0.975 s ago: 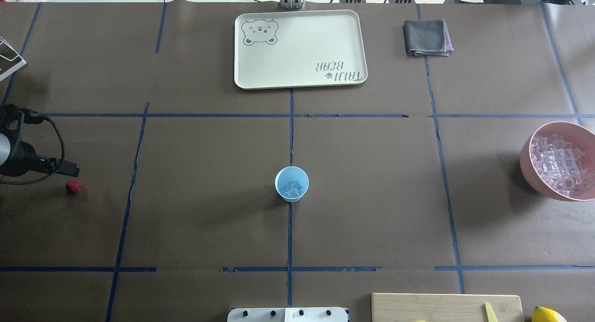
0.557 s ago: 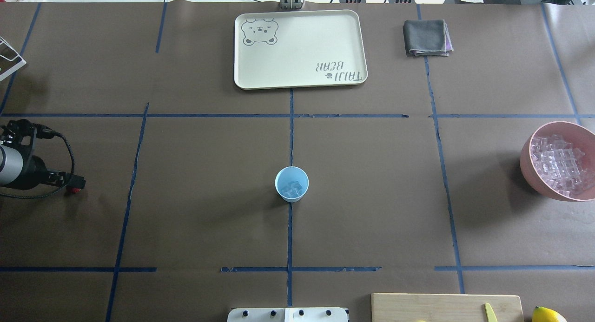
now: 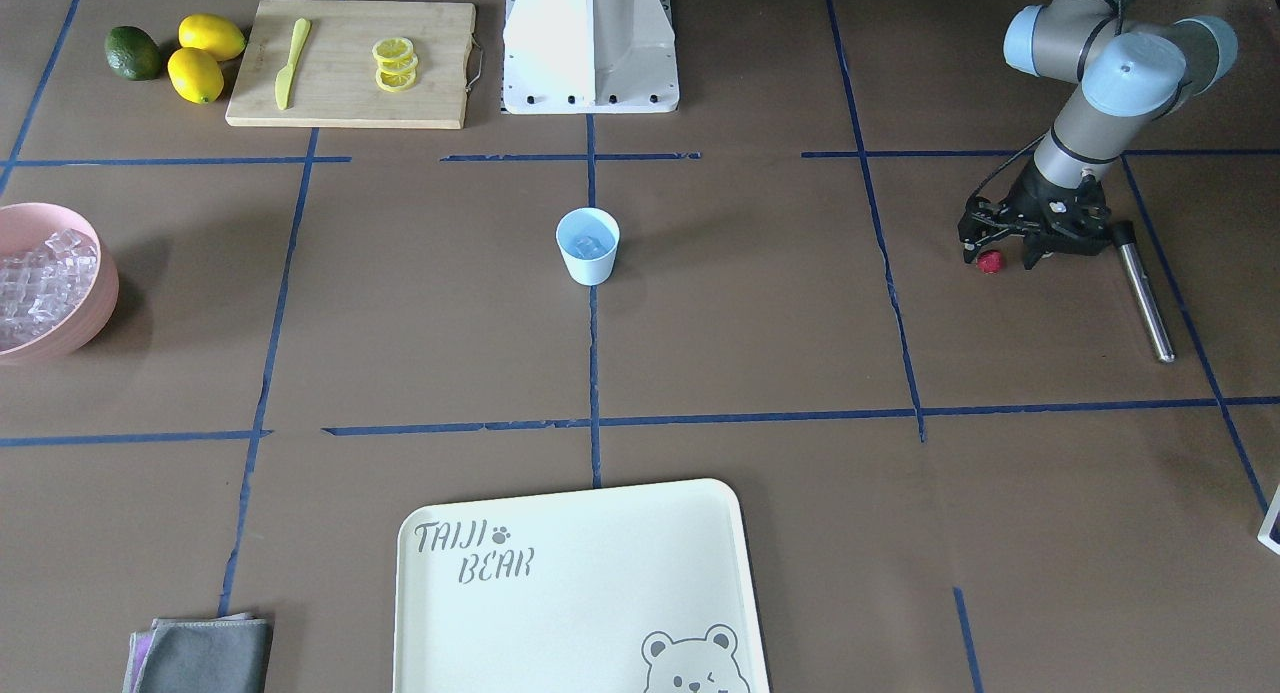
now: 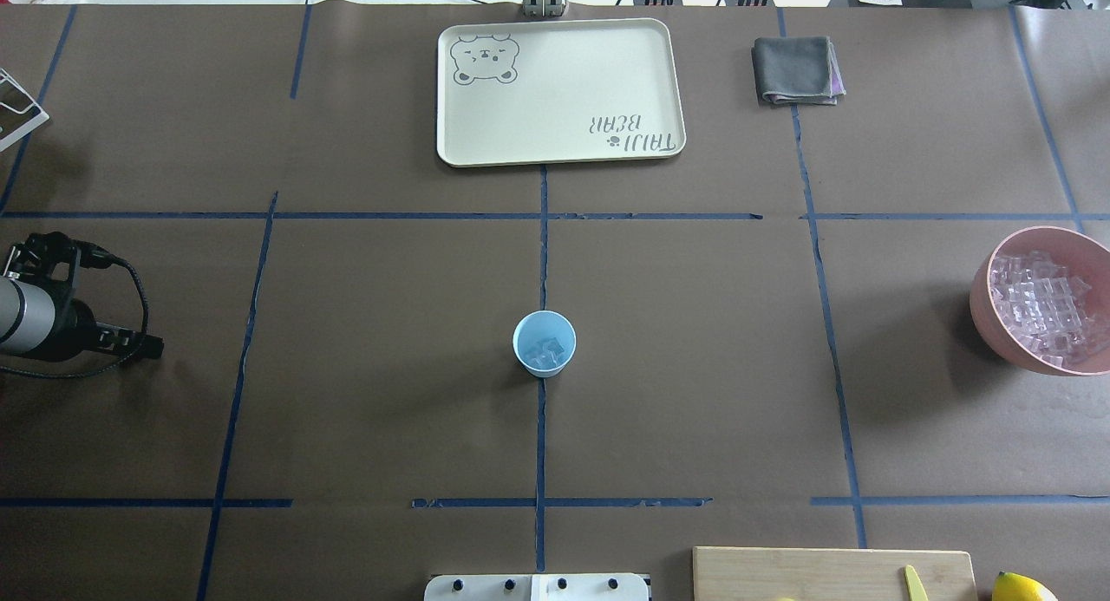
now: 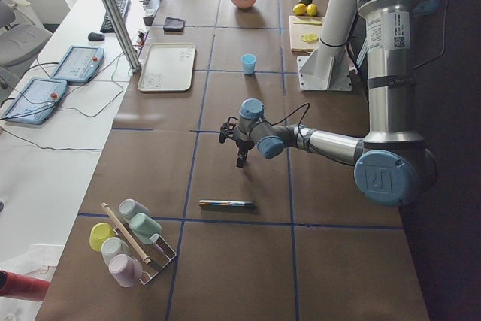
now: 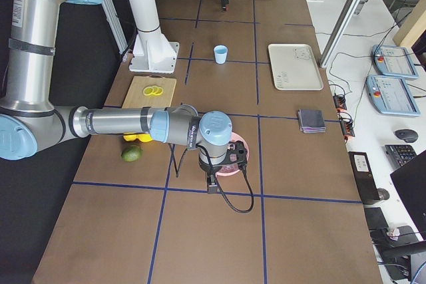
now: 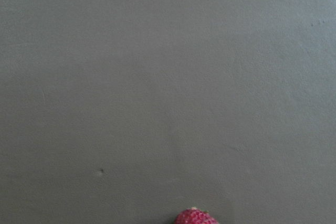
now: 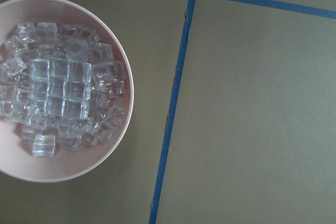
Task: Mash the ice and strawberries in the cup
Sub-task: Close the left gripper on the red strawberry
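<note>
My left gripper [image 3: 1000, 258] looks open astride the strawberry [image 3: 990, 262], so next I should close gently and carry it to the cup [image 3: 587, 245].

The brown table [image 3: 760, 353] has blue tape lines. A blue cup [image 3: 587, 245] stands in the middle. A pale tray [image 3: 580, 613] lies at the bottom and a grey cloth [image 3: 205, 655] at lower left. A pink bowl [image 3: 95, 303] sits at the left edge, a wooden board [image 3: 440, 63] and lemons [image 3: 195, 75] upper left. A red berry [image 3: 990, 262] and a metal stick [image 3: 1145, 293] lie at the right.
</note>
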Tool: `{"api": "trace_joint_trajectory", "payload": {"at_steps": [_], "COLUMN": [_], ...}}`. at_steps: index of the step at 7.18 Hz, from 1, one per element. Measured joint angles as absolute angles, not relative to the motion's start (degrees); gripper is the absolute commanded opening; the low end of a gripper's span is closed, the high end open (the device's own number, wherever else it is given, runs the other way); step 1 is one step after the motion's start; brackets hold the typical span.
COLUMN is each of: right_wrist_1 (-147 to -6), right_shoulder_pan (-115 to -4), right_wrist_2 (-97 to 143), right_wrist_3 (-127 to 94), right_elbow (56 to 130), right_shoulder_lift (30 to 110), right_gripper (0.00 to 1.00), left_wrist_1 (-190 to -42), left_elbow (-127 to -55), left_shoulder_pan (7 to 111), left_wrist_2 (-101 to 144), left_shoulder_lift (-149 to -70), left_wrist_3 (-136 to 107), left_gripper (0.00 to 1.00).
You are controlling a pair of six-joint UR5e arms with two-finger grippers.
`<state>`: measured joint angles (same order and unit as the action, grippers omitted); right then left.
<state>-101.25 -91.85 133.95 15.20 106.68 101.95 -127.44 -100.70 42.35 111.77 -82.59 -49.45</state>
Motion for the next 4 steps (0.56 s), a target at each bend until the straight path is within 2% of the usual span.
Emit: {"api": "trace_joint_trajectory", "payload": {"at_steps": [1,4], "right_wrist_1": [-101.25,-101.25], "right_shoulder_pan": [-91.85,-91.85], "right_wrist_2": [133.95,133.95], "right_wrist_3": [15.19,15.12], "right_elbow": [106.72,107.0], "right_shoulder_lift": [101.95,101.98], "right_gripper": [0.99,0.99], "left_wrist_1": [-127.44,-127.3], "left_elbow": [-100.76,-101.86], "left_shoulder_pan": [42.35,42.36], "left_wrist_2": [111.79,111.8], "left_shoulder_lift": [-82.61,-82.76], "left_wrist_3": [-49.47,-49.46], "left_gripper": [0.03,0.0]}}
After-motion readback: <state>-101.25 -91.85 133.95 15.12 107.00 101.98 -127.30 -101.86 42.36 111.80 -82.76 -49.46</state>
